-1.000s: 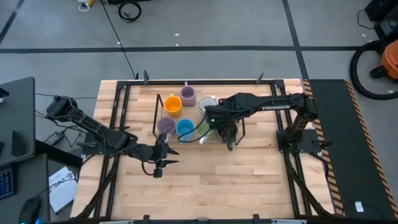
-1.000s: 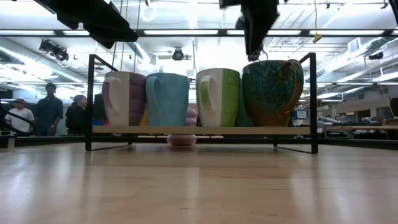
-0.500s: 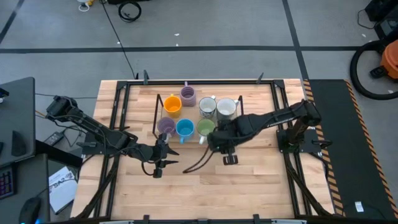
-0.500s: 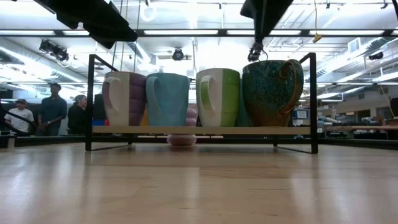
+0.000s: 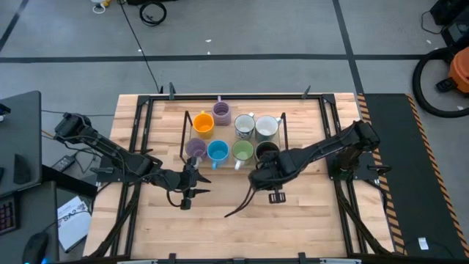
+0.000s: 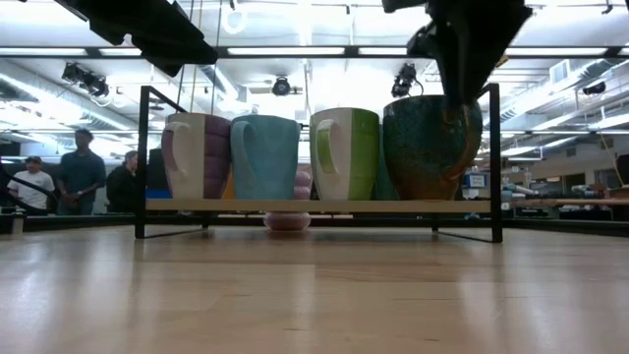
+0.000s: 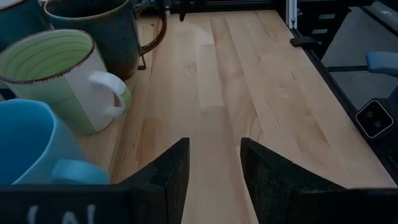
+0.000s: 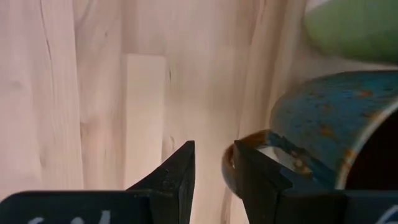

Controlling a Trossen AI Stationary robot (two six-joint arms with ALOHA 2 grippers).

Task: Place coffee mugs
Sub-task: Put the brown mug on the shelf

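Seven coffee mugs stand in two rows on the black wire rack (image 5: 183, 136), and a purple one stands on the table behind it. The near row holds a lavender mug (image 5: 195, 149), a blue mug (image 5: 217, 152), a green mug (image 5: 242, 152) and a dark speckled mug (image 5: 268, 152). My right gripper (image 5: 264, 177) points down, open, just on the near side of the dark mug (image 8: 323, 118). It stands beside that mug's handle (image 8: 239, 142) with nothing between its fingers. In the low view it (image 6: 460, 93) hides part of the dark mug (image 6: 423, 147). My left gripper (image 7: 214, 168) waits open above the table, near the rack's left end.
The far row has an orange mug (image 5: 204, 125), a patterned white mug (image 5: 244, 126) and a pale mug (image 5: 266, 127). Bare wooden tabletop (image 5: 242, 227) lies on the near side of the rack. People stand in the room behind (image 6: 79, 172).
My right gripper has gone from above the dark mug toward the table's near edge and somewhat down, still pointing down. The dark mug stays on the rack beside the green one.
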